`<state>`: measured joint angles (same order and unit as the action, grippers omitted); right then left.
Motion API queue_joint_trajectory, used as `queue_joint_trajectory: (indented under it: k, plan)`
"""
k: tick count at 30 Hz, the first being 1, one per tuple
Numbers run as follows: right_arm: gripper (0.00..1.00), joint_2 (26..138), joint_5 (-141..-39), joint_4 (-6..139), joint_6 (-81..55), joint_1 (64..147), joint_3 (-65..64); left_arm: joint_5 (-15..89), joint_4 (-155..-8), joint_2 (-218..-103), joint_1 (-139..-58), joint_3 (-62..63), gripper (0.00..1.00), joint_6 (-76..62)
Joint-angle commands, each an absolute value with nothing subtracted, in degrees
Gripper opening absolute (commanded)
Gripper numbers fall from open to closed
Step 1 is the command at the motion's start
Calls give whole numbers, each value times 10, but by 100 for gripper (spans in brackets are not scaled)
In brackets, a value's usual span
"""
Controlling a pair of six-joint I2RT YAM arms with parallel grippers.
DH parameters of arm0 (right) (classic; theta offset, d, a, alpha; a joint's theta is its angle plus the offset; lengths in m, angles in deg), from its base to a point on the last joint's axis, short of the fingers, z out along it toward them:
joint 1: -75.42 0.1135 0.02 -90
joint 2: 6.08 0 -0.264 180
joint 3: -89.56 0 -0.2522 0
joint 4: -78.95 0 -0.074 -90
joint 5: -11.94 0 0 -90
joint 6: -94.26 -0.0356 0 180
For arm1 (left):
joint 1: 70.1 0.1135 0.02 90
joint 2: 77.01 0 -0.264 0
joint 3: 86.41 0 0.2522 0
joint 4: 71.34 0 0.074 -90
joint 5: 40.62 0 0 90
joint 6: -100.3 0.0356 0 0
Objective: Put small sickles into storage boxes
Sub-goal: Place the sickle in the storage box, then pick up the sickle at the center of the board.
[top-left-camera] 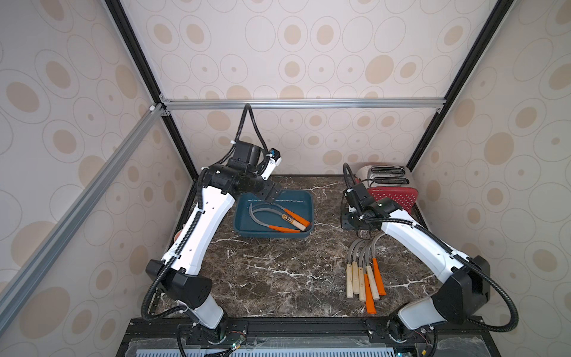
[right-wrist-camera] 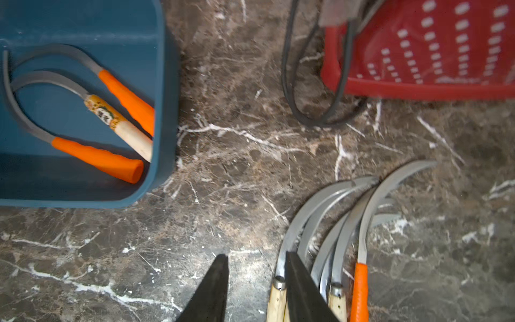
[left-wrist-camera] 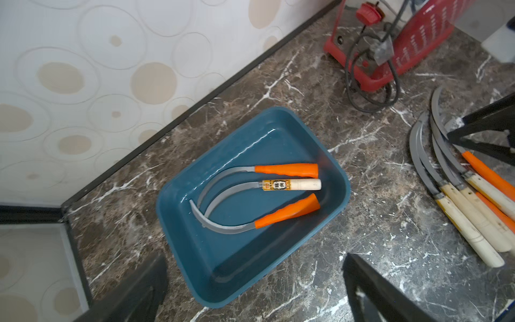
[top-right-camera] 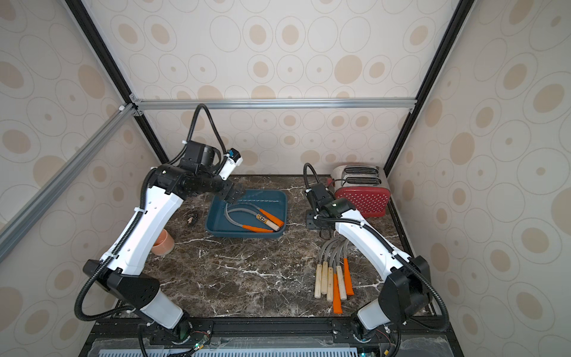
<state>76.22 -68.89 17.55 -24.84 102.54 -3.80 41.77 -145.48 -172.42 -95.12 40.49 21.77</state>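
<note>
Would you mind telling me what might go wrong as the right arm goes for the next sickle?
1. The sickles on the table lie overlapping in one tight bundle, so lifting one may drag its neighbours.
2. The right gripper hangs over the blade end of the bundle, not the handles; a grip on thin metal could slip.
3. The black cord by the toaster loops close to the blade tips and might snag.

Two white-shelled arms (top-left-camera: 210,216) with black joints — ribbed black cable conduits (top-left-camera: 247,106) looping alongside.

Teal tray (left-wrist-camera: 237,264) with three sickles (left-wrist-camera: 278,184); six sickles (top-left-camera: 361,278) beside
</note>
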Motion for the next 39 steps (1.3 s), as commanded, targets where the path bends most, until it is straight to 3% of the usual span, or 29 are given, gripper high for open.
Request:
queue_joint_trajectory:
  k: [1,8,11,19,26,39]
  plan:
    - [37,710,-718,188,-303,1004,-86,435,-1504,-1755,-998,430,99,246]
    - [35,680,-772,178,-320,979,-146,386,-1480,-1785,-1018,417,99,210]
    - [36,682,-800,157,-322,980,-162,416,-1471,-1791,-1022,419,99,219]
    - [37,679,-807,152,-368,1049,-227,449,-1437,-1764,-1020,420,99,234]
    - [41,720,-773,160,-416,1133,-251,406,-1444,-1748,-951,426,99,182]
    - [42,704,-767,211,-471,1172,-338,435,-1435,-1721,-902,404,99,153]
